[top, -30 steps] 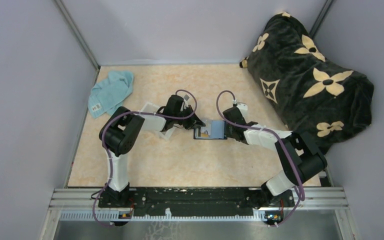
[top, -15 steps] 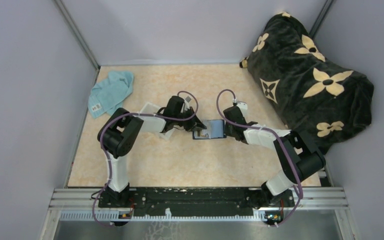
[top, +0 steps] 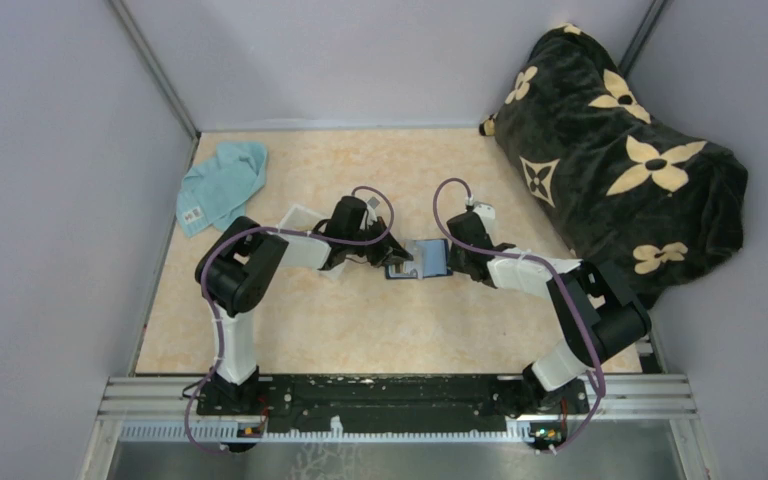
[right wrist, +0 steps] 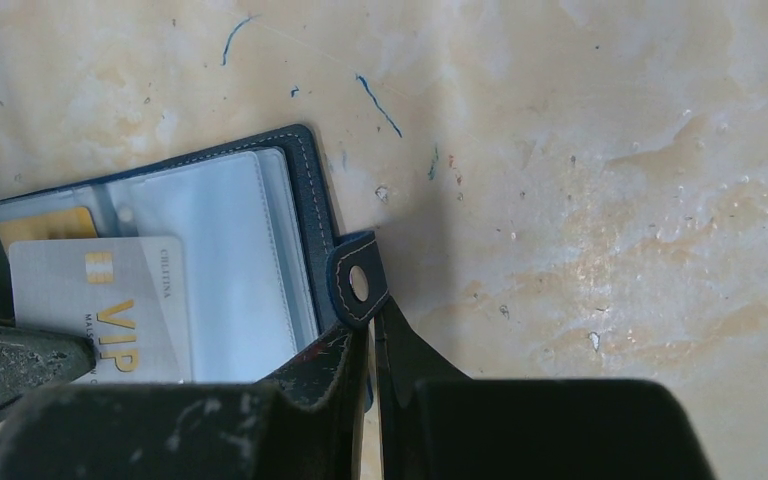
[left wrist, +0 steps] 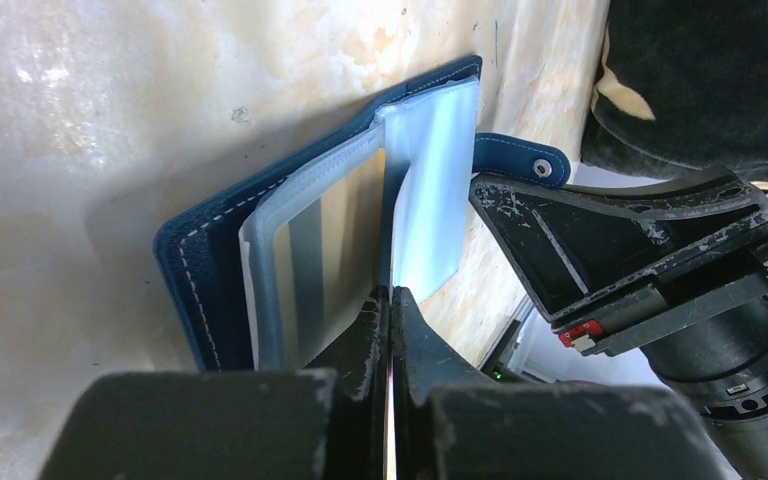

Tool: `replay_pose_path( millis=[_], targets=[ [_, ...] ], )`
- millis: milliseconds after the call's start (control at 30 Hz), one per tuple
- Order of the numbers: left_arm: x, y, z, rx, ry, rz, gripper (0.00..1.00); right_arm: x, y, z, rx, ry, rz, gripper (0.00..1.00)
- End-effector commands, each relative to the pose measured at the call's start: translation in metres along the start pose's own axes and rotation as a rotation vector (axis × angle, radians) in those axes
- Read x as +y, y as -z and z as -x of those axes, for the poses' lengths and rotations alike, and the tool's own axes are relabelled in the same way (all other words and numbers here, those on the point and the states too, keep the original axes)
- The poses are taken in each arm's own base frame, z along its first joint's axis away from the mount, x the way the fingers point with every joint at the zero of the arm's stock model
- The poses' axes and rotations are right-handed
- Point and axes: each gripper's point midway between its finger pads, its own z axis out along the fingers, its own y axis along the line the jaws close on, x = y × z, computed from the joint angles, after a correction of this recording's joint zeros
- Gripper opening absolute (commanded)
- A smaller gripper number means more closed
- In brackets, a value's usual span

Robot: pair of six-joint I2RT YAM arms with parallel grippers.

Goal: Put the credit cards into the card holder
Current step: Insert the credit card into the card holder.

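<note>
Holder (top: 430,260) is lying open on the table (top: 360,330), between the arms. Right gripper (right wrist: 372,345) is clamping its cover edge by the snap tab (right wrist: 358,283). Left gripper (left wrist: 392,305) is pinching grey card (right wrist: 100,290) over the clear sleeves (right wrist: 220,230). Gold card (right wrist: 45,228) is sitting in a sleeve.

Both arms lean in over the middle of the worktop (top: 360,320), with the left gripper (top: 395,261) and right gripper (top: 448,260) at opposite ends of the blue card holder (top: 427,257). The clear tray (top: 298,215) is tucked under the left arm, there's a teal cloth (top: 222,183) by the far-left corner, and a dark flowery blanket (top: 615,150) is heaped along the right edge.
</note>
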Motion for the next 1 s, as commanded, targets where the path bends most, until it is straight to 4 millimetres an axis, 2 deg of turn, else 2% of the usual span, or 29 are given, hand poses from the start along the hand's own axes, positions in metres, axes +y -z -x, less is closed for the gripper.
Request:
replay_pose_path(
  millis=[0,267,533,733,967],
  targets=[
    [0.000,-0.005,0.007,-0.056,0.024,-0.021,0.00,-0.011,-0.006,-0.027,0.081,0.006,-0.021,0.07],
    [0.004,-0.012,0.016,-0.110,0.039,-0.042,0.00,-0.011,-0.007,-0.029,0.088,0.011,-0.019,0.07],
    [0.014,-0.015,0.016,-0.123,0.024,-0.016,0.00,-0.010,-0.009,-0.028,0.096,0.019,-0.017,0.07],
    [0.020,-0.014,0.022,-0.134,-0.076,0.031,0.00,-0.011,-0.010,-0.029,0.101,0.028,-0.024,0.07],
    [0.016,-0.014,0.031,-0.120,-0.210,0.043,0.00,-0.011,-0.012,-0.031,0.109,0.033,-0.025,0.07]
  ],
)
